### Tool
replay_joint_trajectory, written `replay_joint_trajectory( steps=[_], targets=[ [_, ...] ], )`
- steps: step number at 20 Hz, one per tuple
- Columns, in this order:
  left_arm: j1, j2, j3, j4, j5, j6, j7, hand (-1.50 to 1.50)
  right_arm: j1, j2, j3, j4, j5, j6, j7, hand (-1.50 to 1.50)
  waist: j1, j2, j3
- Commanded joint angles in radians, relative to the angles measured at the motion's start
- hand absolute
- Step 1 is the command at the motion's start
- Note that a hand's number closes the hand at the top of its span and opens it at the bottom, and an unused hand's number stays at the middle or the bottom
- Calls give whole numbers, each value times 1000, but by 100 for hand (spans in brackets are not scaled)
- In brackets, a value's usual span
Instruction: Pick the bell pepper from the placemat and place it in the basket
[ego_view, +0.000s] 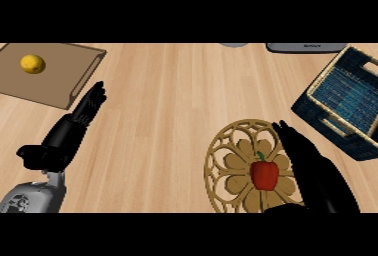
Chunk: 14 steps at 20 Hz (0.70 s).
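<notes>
A red bell pepper (264, 174) with a green stem lies on a round, tan openwork placemat (230, 160) at the lower right of the counter. My right hand (314, 170) stands just right of the pepper, fingers straight and pointing away from me, open and holding nothing; its thumb shows low, near the pepper's base. The dark blue basket (317, 107) with a pale rim sits at the right edge, beyond the placemat. My left hand (70, 131) rests open at the left, fingers straight and pointing up toward the board.
A brown cutting board (63, 75) with a yellow lemon (32, 64) on it lies at the upper left. Two grey objects (304, 47) show partly at the counter's far edge. Bare wooden counter stretches across the middle.
</notes>
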Motion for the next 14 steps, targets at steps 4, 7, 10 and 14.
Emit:
replay_joint_trajectory(
  steps=[4,7,10,14],
  targets=[
    [-5,-47,28,-15,-27,-35,20,0,29,53,-12,15,44,22,-71,-150,-1,0,0],
    [57,-32,45,-80,-25,-53,22,0,84,23,-47,-4,46,30,-94,-150,0,-1,0],
    [-29,-54,50,-14,-55,-39,46,0,83,47,-12,29,88,51,-72,-150,-3,0,0],
    [30,-57,57,-19,-62,-67,-3,0,-43,80,-72,144,83,99,-75,-150,4,0,0]
  ],
)
